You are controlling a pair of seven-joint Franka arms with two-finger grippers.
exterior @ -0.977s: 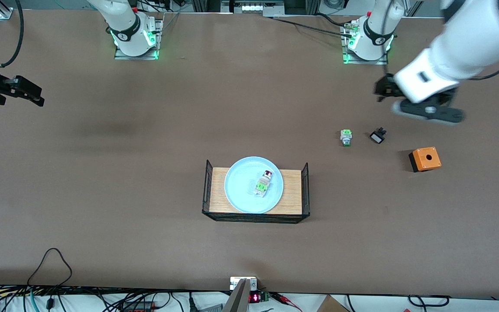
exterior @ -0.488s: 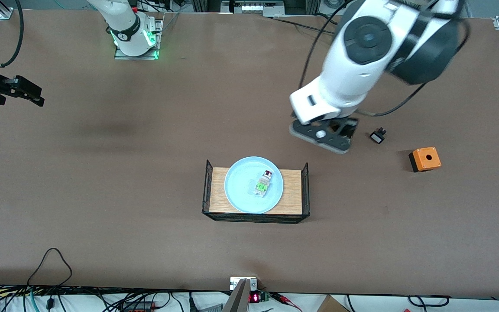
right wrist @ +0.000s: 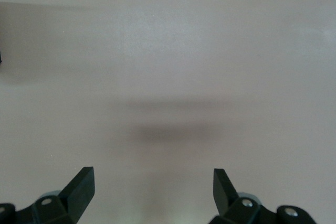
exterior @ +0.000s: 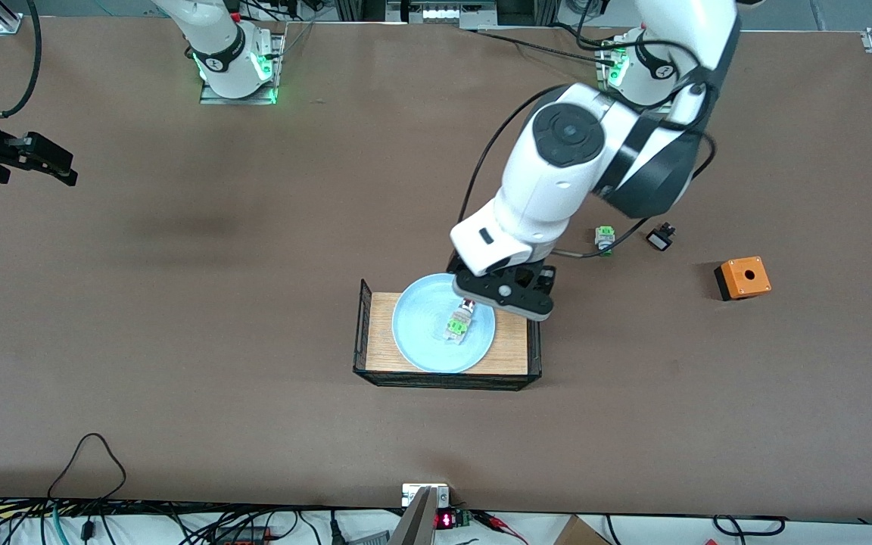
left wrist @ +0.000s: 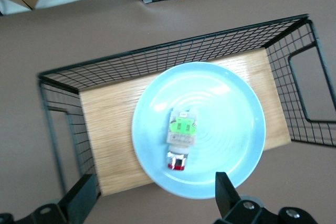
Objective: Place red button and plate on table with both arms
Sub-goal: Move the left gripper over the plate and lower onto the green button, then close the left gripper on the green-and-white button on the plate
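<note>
My left gripper (exterior: 503, 294) is up in the air over the plate's (exterior: 421, 344) rim, on the side toward my bases. Fingers (left wrist: 224, 191) spread wide apart, holding nothing. In my left wrist view both finger tips frame the plate edge, with the red button (left wrist: 180, 139) between them and further in.

The plate sits on a small wooden tray (exterior: 381, 333) with black wire ends, near the middle of the table (exterior: 179, 341) and closer to the front-camera edge than to my bases. The red button lies flat in the plate, roughly at its centre, red cap (exterior: 468, 305) pointing toward my left gripper, green block (exterior: 456, 327) mid-body. Nothing is touching it.

My right gripper (exterior: 50, 163) waits by the table edge at the right arm's end, over bare tabletop, fingers (right wrist: 80, 182) apart and empty.

Toward the left arm's end of the table: a similar small part with a green tip (exterior: 604, 239), partly hidden by my left arm's cable, a small black part (exterior: 660, 238) just beside it, and an orange box (exterior: 742, 278) with a hole further toward that end. All three sit apart from each other.
</note>
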